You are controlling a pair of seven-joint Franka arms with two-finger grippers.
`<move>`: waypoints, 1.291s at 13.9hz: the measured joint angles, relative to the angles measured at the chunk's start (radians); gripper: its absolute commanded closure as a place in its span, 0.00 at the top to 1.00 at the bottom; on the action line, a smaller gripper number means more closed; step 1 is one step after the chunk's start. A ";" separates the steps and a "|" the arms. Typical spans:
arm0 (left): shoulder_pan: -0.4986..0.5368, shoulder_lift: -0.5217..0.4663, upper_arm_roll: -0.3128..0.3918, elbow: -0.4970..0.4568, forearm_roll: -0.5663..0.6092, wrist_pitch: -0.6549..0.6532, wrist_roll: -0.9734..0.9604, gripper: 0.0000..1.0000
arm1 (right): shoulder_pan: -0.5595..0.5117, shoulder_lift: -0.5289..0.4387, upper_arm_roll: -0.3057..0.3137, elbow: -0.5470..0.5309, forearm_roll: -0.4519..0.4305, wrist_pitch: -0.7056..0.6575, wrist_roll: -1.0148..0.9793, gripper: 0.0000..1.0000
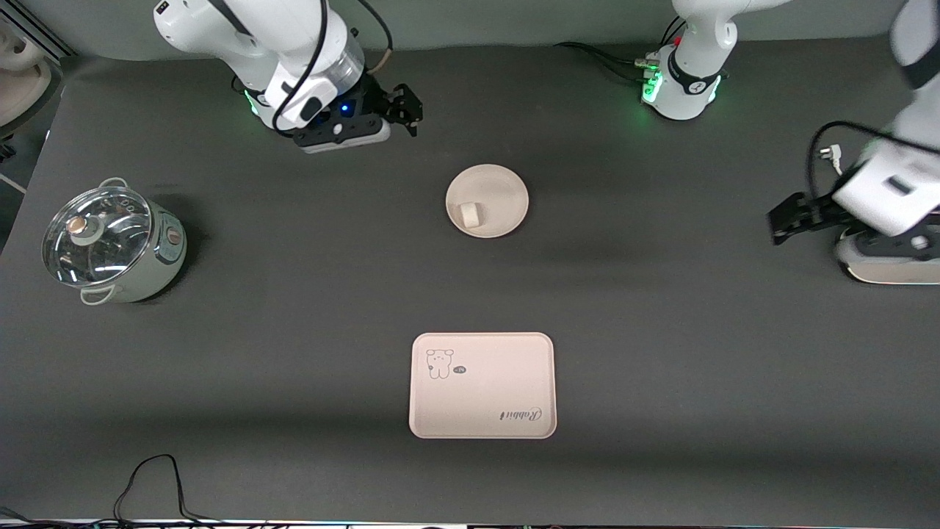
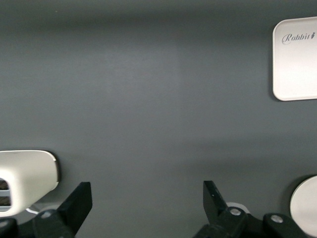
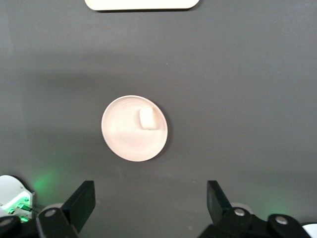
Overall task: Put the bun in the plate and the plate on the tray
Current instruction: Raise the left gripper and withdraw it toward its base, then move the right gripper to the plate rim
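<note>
A small off-white bun lies in the round cream plate in the middle of the table, on the side of the plate nearer the front camera. The rectangular tray with the "Rabbit" script lies bare, nearer the front camera than the plate. My right gripper hangs open and holds nothing, above the table by its own base. In the right wrist view the plate and bun lie well ahead of the right gripper. My left gripper is open and holds nothing, at the left arm's end of the table. The left wrist view catches the tray and the plate's rim.
A pale green pot with a glass lid stands at the right arm's end of the table. A white rounded housing sits under the left arm. A black cable loops along the table edge nearest the front camera.
</note>
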 measured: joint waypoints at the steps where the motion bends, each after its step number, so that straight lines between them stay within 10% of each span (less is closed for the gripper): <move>1: -0.001 -0.025 0.034 -0.024 -0.011 0.000 0.050 1.00 | 0.025 -0.006 0.000 -0.015 0.001 0.023 0.030 1.00; 7: -0.013 -0.081 0.056 -0.094 -0.017 -0.002 0.099 1.00 | 0.095 -0.016 -0.006 -0.132 0.001 0.146 0.097 1.00; 18: -0.014 -0.080 0.061 -0.102 -0.019 0.002 0.098 1.00 | 0.152 0.150 -0.004 -0.559 0.001 0.857 0.097 1.00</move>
